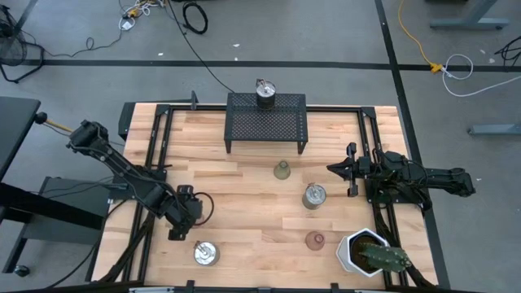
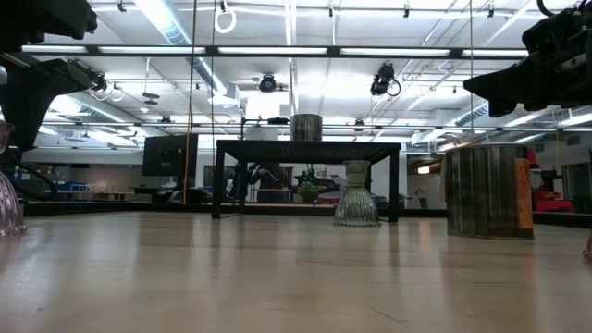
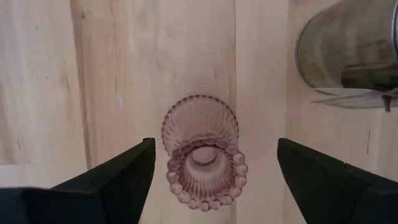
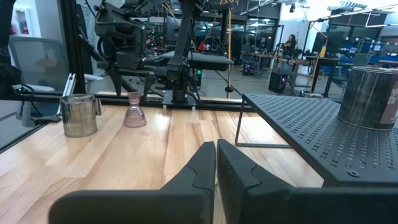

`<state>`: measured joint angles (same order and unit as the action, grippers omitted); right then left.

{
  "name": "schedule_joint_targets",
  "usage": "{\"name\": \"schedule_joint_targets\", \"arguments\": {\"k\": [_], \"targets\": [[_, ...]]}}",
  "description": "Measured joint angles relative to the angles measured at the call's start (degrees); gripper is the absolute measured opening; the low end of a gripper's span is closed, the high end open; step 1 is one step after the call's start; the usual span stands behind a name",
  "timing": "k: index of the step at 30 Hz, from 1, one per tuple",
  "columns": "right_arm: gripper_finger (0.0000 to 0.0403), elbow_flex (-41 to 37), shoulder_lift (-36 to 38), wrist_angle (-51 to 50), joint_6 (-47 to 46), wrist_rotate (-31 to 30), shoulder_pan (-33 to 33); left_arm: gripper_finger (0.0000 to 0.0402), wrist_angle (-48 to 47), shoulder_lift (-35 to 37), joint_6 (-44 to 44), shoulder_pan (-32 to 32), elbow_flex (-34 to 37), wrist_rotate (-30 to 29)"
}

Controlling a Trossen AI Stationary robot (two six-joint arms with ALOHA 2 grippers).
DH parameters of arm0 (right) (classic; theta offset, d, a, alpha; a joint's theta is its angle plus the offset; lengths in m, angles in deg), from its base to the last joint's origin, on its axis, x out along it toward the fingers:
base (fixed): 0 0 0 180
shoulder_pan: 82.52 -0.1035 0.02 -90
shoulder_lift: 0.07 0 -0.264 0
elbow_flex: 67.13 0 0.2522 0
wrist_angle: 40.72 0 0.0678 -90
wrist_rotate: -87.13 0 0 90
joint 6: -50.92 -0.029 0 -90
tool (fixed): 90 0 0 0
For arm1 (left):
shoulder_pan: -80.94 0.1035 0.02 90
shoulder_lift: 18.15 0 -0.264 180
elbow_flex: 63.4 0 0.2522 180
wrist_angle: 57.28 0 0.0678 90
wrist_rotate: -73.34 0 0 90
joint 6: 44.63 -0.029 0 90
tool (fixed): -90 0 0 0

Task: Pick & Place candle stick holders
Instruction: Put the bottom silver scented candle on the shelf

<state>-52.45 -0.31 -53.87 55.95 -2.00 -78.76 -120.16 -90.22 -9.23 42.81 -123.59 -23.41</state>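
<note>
L gripper (image 3: 211,171) is over the front-left of the table (image 1: 244,220), fingers (image 3: 118,177) spread wide either side of a pink cup (image 3: 203,158), not touching it; cup stands upright on the wood, pointed down at from above. Just beside it, nearer the front edge, a silver can (image 1: 206,253); same can shows at the edge of the L wrist view. R gripper (image 4: 216,165) sits at the right side of the table, mid-depth, fingers pressed together, holding nothing, aimed toward table centre. Green cup (image 1: 282,170) upright near centre, just in front of the rack (image 1: 266,122). 2nd can (image 1: 314,195) a bit right of and nearer than the green cup, between it and the R gripper. 2nd pink cup (image 1: 315,240) front-right, close to the cactus pot (image 1: 358,252) at the front-right corner. 3rd can (image 1: 265,94) is on top of the rack, at its back edge, roughly centred. Low view: rack w/ can on top, green cup in front, bigger can off to the right.
</note>
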Motion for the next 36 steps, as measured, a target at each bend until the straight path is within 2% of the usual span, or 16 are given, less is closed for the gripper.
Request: {"name": "schedule_joint_targets", "arguments": {"k": [17, 23, 33, 36], "targets": [[0.002, 0.0, 0.01, 0.0, -0.02, 0.01, 0.0, 0.0339, -2.28, -0.34, -0.47, 1.48, -1.99, 1.48], [0.002, 0.01, 0.01, -0.01, 0.0, 0.01, -0.01, 0.0339, -6.36, -0.31, -4.3, 2.64, -5.59, 1.71], [0.002, 0.0, -0.01, 0.0, -0.01, 0.0, -0.01, 0.0339, -6.37, -0.31, -17.07, 2.67, -13.38, 5.33], [0.002, 0.0, 0.0, 0.0, -0.01, 0.01, -0.01, 0.0339, -6.46, -0.31, -18.53, 2.67, -14.71, 5.98]]}}
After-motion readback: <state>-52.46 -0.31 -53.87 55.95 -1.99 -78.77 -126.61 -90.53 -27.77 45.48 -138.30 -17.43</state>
